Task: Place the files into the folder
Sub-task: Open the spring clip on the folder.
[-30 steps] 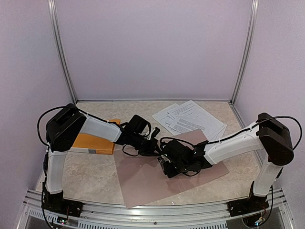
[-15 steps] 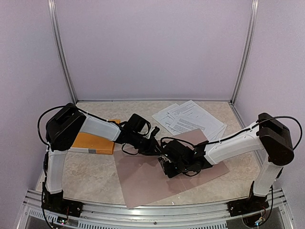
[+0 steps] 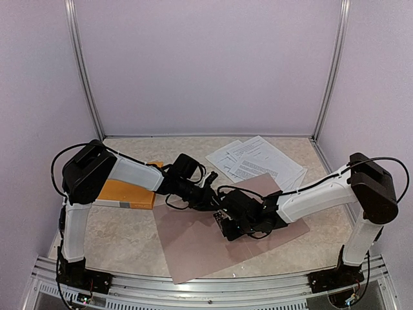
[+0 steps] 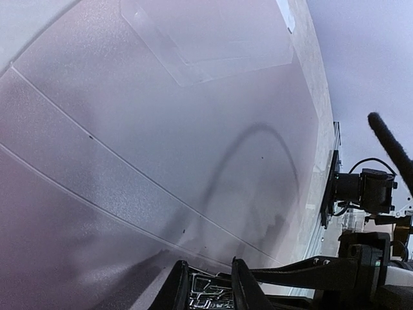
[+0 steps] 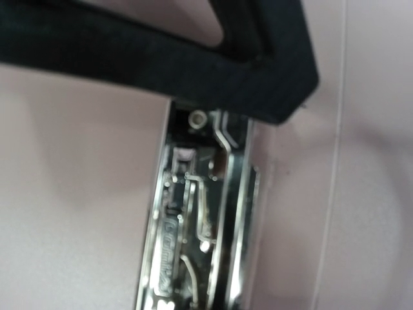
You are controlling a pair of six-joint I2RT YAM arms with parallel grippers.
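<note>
Metal clip seemingly lies between left pincer's newly parted fingers; right pincer's state I cannot tell.

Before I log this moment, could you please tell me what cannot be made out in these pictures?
Top external: the right gripper, jaws hidden under its own wrist.
Left wrist: the left gripper, fingers cut off by the bottom edge.
Right wrist: blurred; any grip on the metal clip unclear.
Top external: the files, print too small.
</note>
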